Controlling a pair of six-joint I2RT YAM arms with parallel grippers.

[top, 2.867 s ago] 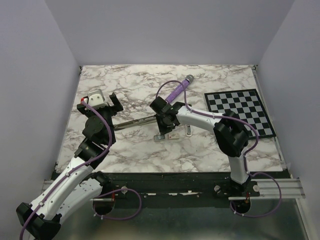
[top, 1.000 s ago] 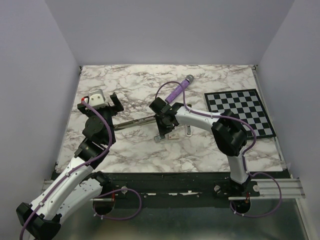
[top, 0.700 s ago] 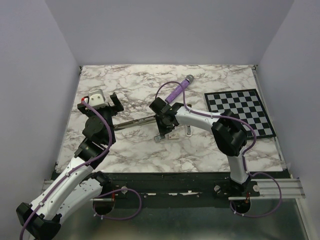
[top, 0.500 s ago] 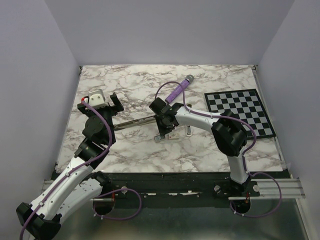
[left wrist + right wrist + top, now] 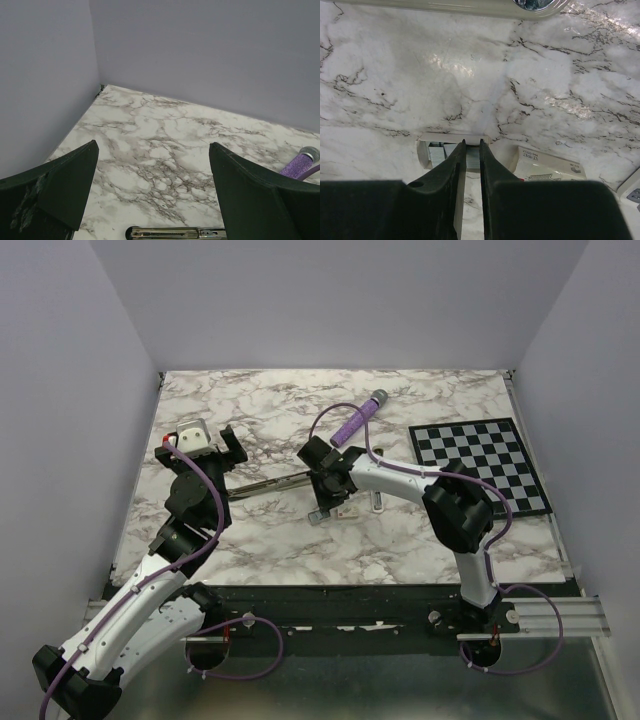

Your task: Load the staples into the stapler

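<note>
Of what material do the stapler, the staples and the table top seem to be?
Stapler: probably metal, smooth silver body with a bright sheen.
Staples: metal, grey fine ribbed rows glinting in their box.
Table top: glossy marble pattern with bright reflections; real stone or printed laminate, I cannot tell.

No legible text anywhere

Small dark print sits on the cream-white staple box (image 5: 547, 167) lying on the surface (image 5: 395, 75), too fine and blurred to read.
</note>
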